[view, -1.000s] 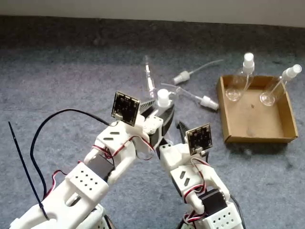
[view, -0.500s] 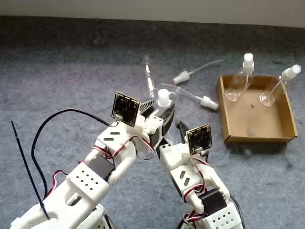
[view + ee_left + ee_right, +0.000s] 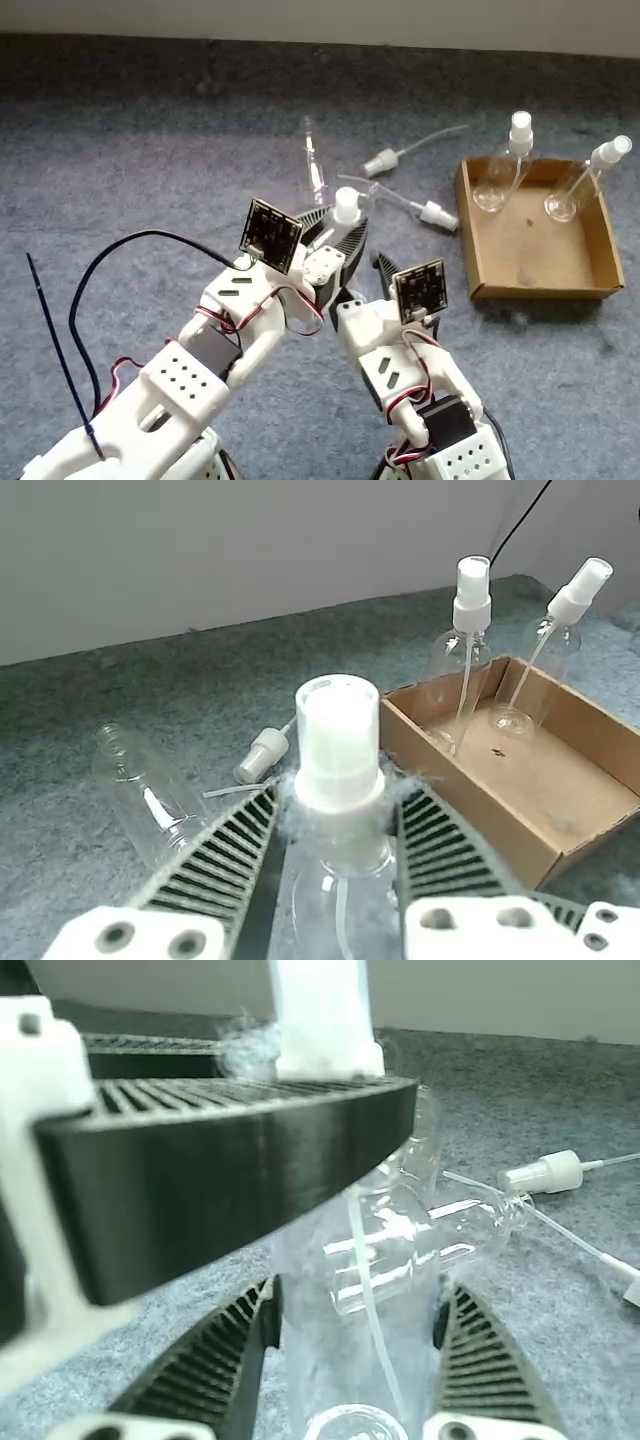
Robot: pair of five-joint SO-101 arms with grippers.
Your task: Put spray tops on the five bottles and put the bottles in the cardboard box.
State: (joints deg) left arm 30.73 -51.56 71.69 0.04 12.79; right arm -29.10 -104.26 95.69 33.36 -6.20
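A clear bottle point(image 3: 345, 1360) stands upright between both arms, and a white spray top point(image 3: 338, 742) sits on its neck. My left gripper point(image 3: 338, 802) is shut on the spray top at the collar; in the high view this left gripper point(image 3: 340, 228) is at the table's middle. My right gripper point(image 3: 350, 1310) is shut on the bottle's body, lower down, and appears in the high view as the right gripper point(image 3: 358, 280). The cardboard box point(image 3: 590, 250) lies at the right with two capped bottles point(image 3: 505, 165) point(image 3: 580, 180) standing in it.
A bare bottle point(image 3: 315, 170) lies on the grey carpet behind the grippers. Two loose spray tops point(image 3: 383, 161) point(image 3: 438, 213) with long tubes lie between it and the box. Open carpet stretches to the left.
The left wrist has turned slightly with the spray top still gripped. The right arm and the bottle have barely moved.
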